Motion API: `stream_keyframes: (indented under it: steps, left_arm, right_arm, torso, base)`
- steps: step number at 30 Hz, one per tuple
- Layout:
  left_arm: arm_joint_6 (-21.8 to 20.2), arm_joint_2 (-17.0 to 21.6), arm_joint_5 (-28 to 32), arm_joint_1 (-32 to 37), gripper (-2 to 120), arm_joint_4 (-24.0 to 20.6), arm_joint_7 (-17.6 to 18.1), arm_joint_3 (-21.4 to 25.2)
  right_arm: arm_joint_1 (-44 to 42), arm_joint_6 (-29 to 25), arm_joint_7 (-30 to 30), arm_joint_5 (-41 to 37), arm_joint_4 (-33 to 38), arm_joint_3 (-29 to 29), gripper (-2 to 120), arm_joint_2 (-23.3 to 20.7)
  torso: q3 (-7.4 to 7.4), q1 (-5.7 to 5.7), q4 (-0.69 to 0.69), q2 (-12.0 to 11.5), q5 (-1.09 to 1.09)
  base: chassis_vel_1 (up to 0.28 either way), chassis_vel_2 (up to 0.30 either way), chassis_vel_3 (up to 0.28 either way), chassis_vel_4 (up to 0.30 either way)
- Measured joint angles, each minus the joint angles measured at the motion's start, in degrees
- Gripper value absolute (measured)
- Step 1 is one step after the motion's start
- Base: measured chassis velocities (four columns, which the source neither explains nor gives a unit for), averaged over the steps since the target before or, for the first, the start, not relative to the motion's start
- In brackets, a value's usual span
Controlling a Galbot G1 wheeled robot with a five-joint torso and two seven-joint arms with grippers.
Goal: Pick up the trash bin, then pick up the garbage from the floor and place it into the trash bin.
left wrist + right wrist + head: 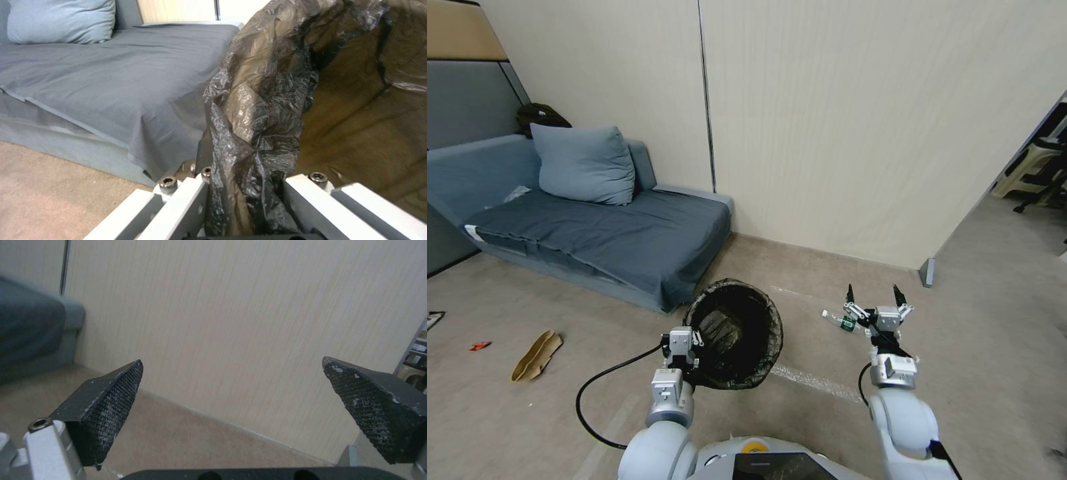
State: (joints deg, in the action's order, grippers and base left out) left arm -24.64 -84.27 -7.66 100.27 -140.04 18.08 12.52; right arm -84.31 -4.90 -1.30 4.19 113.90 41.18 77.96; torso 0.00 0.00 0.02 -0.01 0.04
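Left end effector (688,342) is pinching the left rim of the trash bin (735,333), holding it up off the floor just in front of the sofa's (594,227) front corner, black bag (262,110) clamped between its fingers. Right end effector (875,293) hangs spread wide, gripping nothing, near the wall. Small bottle (839,321) lies on the floor just beside it; a tan curled scrap (536,355) and a red bit (480,345) sit way off to the left.
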Motion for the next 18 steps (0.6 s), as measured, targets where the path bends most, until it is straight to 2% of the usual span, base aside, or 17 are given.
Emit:
stream_keyframes:
  steps: [7, 9, 12, 18]
  left_arm:
    - [0.2, 0.1, -0.6, 0.0, 1, 0.0, 0.0, -0.2]
    - [0.2, 0.1, -0.7, 0.1, 1, 0.0, 0.0, -0.3]
    - [0.3, 0.1, -1.0, 0.2, 1, 0.0, -0.1, -0.4]
    - [0.6, 0.2, -1.7, 0.5, 1, 0.0, -0.1, -0.5]
  right_arm:
    - [0.4, 0.0, 0.4, -0.2, -1.0, 0.0, 100, -0.7]
    - [0.6, -0.1, 0.6, -0.2, -1.4, 0.0, 100, -1.1]
    - [1.6, -1.7, 2.6, 0.3, -4.5, -0.4, 100, -3.0]
    - [4.9, -8.2, 10.2, 3.3, -15.5, -2.3, 100, -9.7]
  torso:
    - [0.0, 0.0, -0.04, 0.0, -0.04]
    - [0.0, 0.0, -0.01, 0.0, -0.04]
    - [0.0, 0.0, -0.03, 0.0, -0.04]
    - [0.0, 0.0, -0.01, 0.0, -0.03]
  base:
    - [0.0, 0.0, 0.0, 0.0]
    - [0.0, 0.0, 0.0, 0.0]
    - [0.0, 0.0, 0.0, 0.0]
    - [0.0, 0.0, 0.0, 0.0]
